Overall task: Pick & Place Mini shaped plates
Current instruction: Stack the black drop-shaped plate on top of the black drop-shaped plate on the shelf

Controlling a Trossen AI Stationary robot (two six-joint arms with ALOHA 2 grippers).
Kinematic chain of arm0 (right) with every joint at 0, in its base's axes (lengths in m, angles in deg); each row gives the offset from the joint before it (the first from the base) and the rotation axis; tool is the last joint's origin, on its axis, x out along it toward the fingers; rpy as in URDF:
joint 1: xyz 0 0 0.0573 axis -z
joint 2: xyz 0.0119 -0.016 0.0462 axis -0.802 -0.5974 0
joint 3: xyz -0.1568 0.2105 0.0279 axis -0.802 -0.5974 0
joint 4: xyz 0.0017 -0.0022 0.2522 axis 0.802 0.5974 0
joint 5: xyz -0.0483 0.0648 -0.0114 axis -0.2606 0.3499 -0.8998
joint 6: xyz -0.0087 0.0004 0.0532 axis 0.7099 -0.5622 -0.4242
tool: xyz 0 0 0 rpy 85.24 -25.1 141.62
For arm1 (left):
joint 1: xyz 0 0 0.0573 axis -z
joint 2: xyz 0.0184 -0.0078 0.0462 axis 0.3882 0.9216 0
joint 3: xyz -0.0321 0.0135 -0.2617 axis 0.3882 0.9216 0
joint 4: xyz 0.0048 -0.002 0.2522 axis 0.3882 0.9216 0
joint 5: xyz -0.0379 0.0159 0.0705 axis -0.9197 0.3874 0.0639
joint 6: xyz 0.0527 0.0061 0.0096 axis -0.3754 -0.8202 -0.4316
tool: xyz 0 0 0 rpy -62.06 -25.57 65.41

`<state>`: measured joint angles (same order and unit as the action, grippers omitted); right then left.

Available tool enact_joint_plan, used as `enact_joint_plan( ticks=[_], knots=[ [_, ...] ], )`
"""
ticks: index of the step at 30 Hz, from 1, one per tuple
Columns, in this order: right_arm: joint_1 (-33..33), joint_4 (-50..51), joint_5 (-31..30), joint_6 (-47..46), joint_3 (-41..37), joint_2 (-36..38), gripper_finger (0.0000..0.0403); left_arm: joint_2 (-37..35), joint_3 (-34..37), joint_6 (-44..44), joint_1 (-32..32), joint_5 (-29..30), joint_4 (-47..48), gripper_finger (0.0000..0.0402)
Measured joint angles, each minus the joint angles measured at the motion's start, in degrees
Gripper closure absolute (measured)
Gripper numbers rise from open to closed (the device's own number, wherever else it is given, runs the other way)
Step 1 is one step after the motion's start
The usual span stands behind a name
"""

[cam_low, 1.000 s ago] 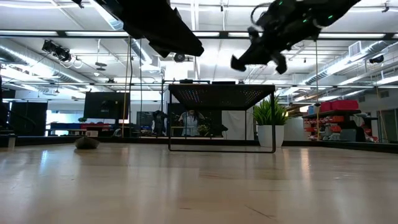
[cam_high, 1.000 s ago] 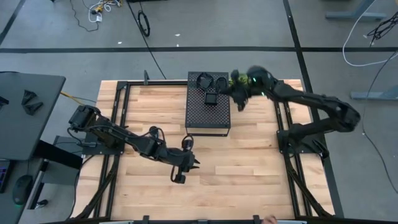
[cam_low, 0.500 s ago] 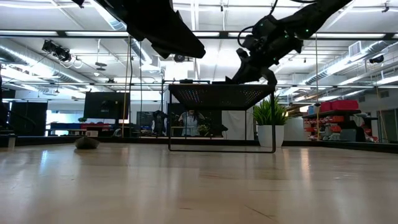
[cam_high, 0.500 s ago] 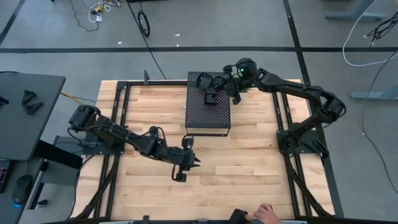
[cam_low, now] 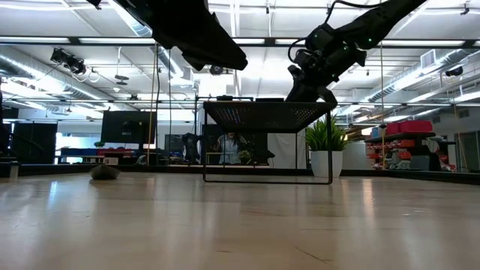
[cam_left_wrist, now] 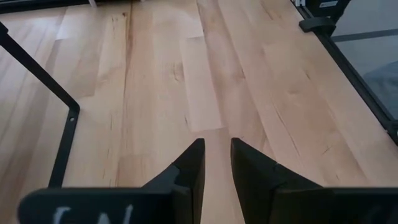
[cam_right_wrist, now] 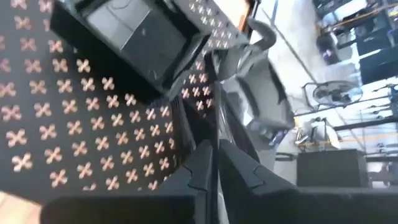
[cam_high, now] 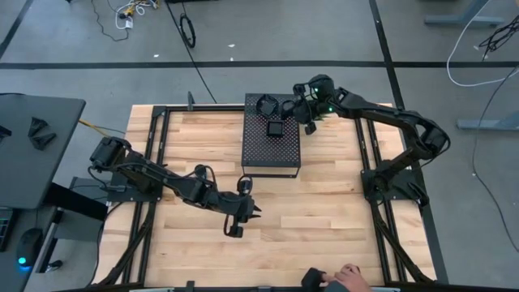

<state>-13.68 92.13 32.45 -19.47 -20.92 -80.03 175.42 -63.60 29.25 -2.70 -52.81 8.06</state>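
Mini plates (cam_high: 275,130) on top of black box (cam_high: 272,154), far end. Right gripper (cam_high: 309,123) just beside, fingers nearly together on thin plate edge (cam_right_wrist: 214,134). Left gripper (cam_high: 236,227) far off over bench (cam_high: 324,211), fingers apart w/ nothing between.

Right gripper (cam_low: 309,81) just above top right of large black perforated metal box (cam_low: 267,116); green potted plant (cam_low: 325,150) below, beyond.
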Motion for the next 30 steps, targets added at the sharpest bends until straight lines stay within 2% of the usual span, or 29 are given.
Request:
enact_joint_plan(
  ticks=[4,13,16,22,30],
  knots=[
    [0.4,0.4,-1.2,0.1,0.0,0.0,0.036,0.0,0.0,0.0,0.0,0.0,0.0,0.0321],
    [0.7,1.1,-5.2,0.2,0.0,0.3,0.0297,0.0,0.0,0.0,0.0,0.0,0.0,0.0321],
    [0.7,2.2,-5.5,0.6,0.0,1.6,0.0289,0.0,0.0,0.0,0.0,0.0,0.0,0.0321],
    [0.7,4.2,-5.0,-2.5,0.0,5.6,0.0301,0.0,0.0,0.0,0.0,0.0,0.0,0.0321],
    [0.7,5.3,1.5,-10.1,0.0,6.2,0.0339,0.0,0.0,-0.1,0.0,0.0,-1.4,0.0321]
  ],
)
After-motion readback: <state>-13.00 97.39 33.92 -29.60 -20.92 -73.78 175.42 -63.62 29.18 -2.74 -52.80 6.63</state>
